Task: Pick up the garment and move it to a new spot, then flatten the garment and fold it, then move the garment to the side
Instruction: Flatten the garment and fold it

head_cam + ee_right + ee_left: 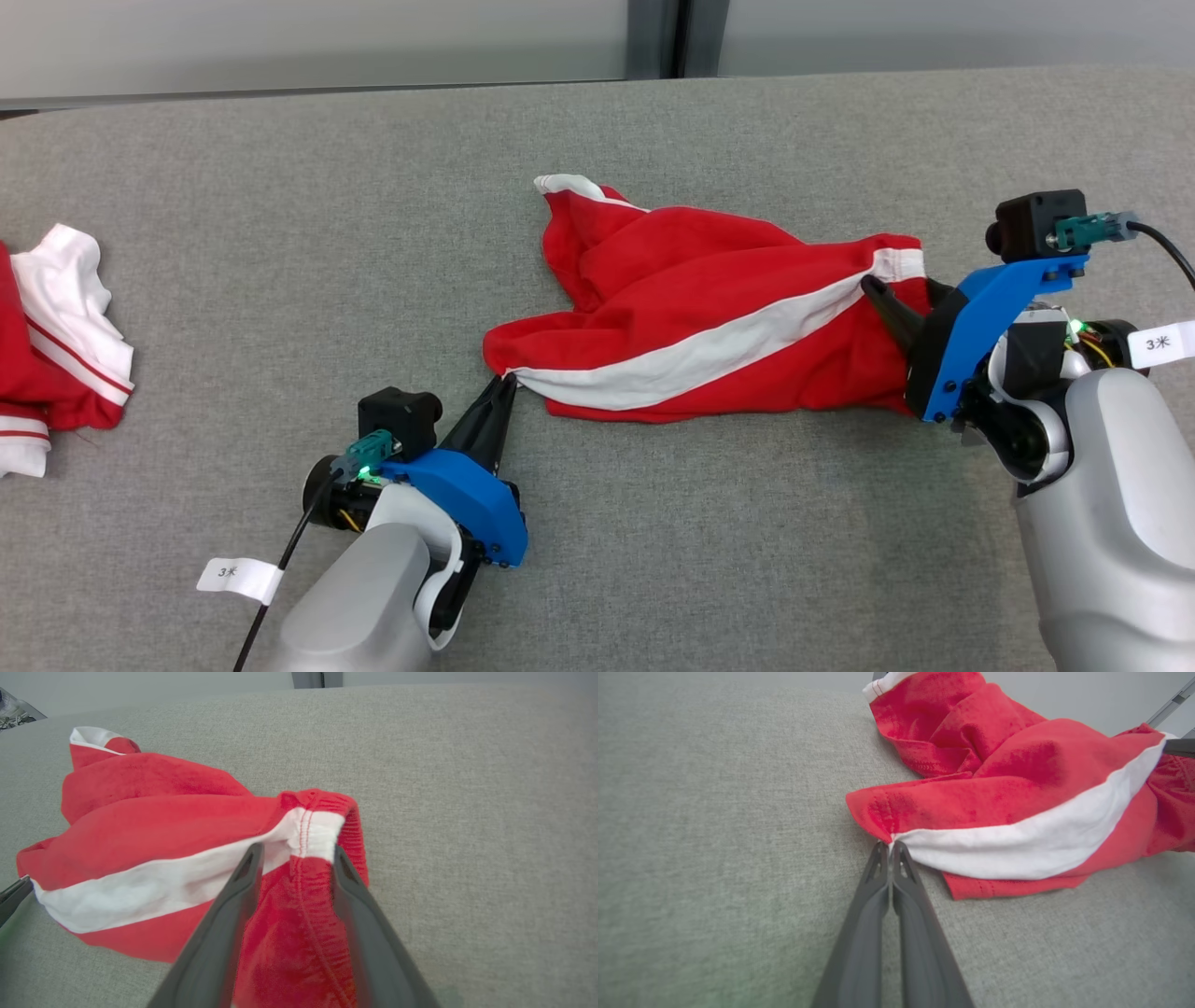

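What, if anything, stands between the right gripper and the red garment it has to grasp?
Nothing visible does. The open fingers of the right gripper straddle the waistband end of the red garment, with cloth between them. The left gripper is shut on the opposite corner. Another red-and-white garment lies apart, at the left of the table.

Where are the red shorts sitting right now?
In the head view the red shorts lie crumpled mid-table on the grey cover, between the left gripper pinching their left corner and the right gripper astride their waistband.

Garment (709,299) on table (280,233) (another garment (56,336) far left)
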Available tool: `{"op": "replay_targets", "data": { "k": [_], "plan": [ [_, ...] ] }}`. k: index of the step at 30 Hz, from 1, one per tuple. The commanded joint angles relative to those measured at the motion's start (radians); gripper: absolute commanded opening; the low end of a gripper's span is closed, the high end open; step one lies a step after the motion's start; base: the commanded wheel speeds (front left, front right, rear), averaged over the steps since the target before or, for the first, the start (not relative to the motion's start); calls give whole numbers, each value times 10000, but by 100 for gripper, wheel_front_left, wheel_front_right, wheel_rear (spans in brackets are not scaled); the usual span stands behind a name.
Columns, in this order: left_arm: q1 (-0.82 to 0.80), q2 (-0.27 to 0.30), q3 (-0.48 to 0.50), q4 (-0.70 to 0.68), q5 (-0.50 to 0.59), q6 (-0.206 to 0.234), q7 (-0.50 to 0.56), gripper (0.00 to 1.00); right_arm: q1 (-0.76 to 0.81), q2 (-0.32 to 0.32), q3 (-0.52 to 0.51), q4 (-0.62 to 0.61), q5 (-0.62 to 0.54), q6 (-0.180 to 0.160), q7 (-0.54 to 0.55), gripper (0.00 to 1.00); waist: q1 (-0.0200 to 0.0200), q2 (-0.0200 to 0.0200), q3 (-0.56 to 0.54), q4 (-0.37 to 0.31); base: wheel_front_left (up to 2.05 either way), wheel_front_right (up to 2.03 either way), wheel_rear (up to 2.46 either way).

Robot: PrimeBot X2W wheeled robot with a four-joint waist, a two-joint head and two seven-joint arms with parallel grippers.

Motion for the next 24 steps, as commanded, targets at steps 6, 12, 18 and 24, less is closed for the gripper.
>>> {"op": "replay_targets", "data": {
  "k": [6, 12, 18, 24],
  "plan": [
    [-62, 93, 61, -394, -386, -10, -131, 0, -105, -489, 631, -382, 415, 5, -859, 0, -1, 0, -256, -19, 0, 0, 0],
    [200, 644, 722, -2869, -1372, -9, -182, 0, 216, -1038, 903, -1872, 933, 5, -1592, 0, -1, 0, -528, 33, 0, 0, 0],
    [-768, 2057, 1107, -5145, -2914, -9, 1128, 0, -776, -1326, 1221, -2738, 1112, 5, -2303, 0, -1, 0, -114, -138, 0, 0, 0],
    [-2738, 3103, 1730, -5555, -3107, 348, 2579, 0, -2731, -1320, 1707, -2044, 1132, 5, -3831, 0, -1, 0, 811, -344, 0, 0, 0]
  ]
}}
